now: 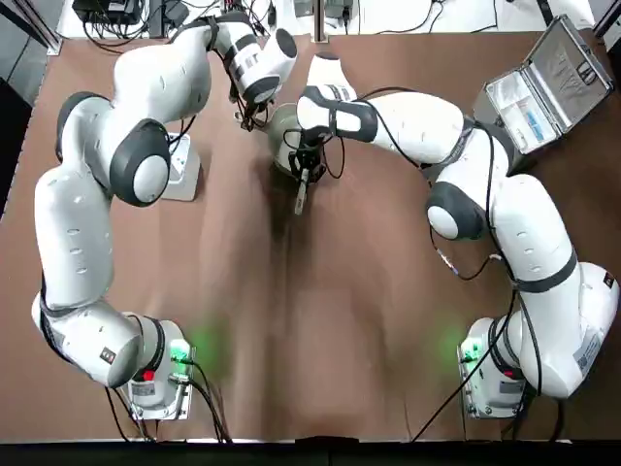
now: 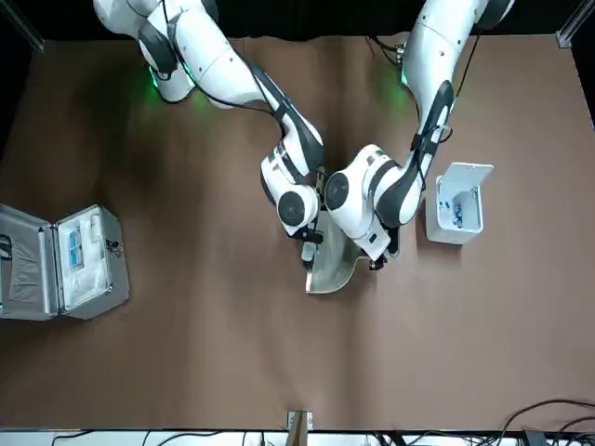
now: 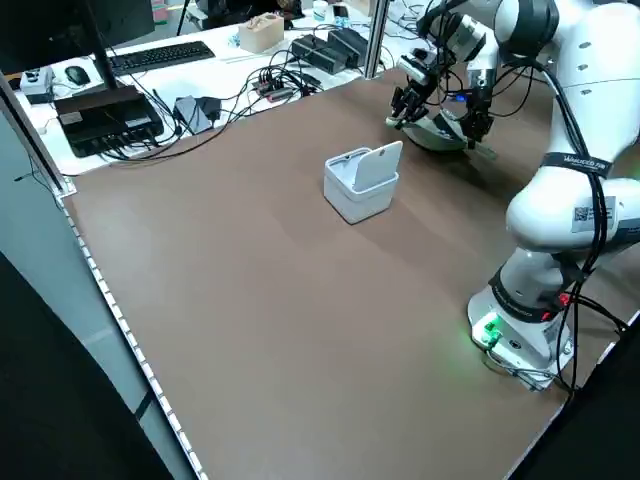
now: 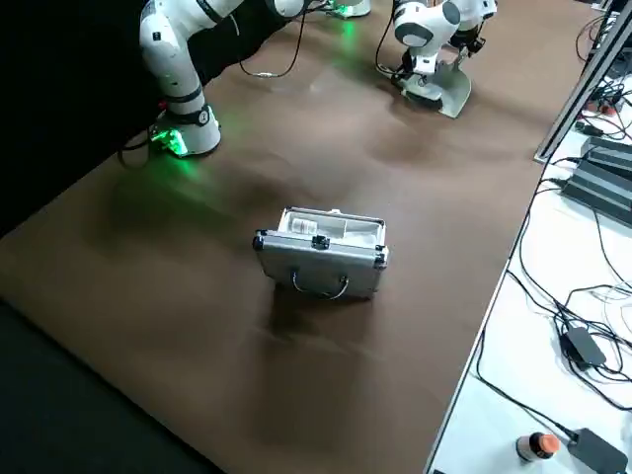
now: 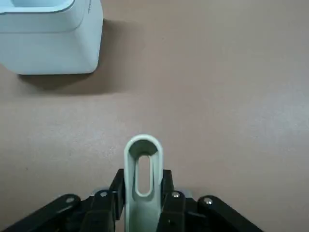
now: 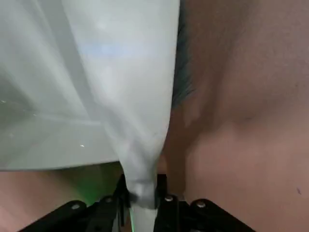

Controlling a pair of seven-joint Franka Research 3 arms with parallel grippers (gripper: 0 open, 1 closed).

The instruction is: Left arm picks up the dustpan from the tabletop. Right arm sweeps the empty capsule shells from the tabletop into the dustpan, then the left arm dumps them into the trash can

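Observation:
My left gripper (image 5: 142, 195) is shut on the thin handle of the cream-white dustpan (image 5: 142, 162). The dustpan (image 2: 332, 268) sits tilted low over the brown tabletop (image 1: 310, 320) at mid-table, far from the bases. My right gripper (image 1: 307, 167) hangs right beside the pan and is shut on a slim white brush (image 1: 300, 197). The brush (image 6: 140, 96) fills the right wrist view, dark bristles against the pan. The trash can (image 2: 456, 216) stands lid-up beside the left gripper (image 2: 376, 255), with small bluish bits inside. No capsule shells show on the tabletop.
An open silver metal case (image 1: 548, 87) lies at the far right of the table. The arm bases (image 1: 155, 383) stand at the near edge. Cables, a keyboard and electronics (image 3: 150, 85) crowd the bench past the table's far edge.

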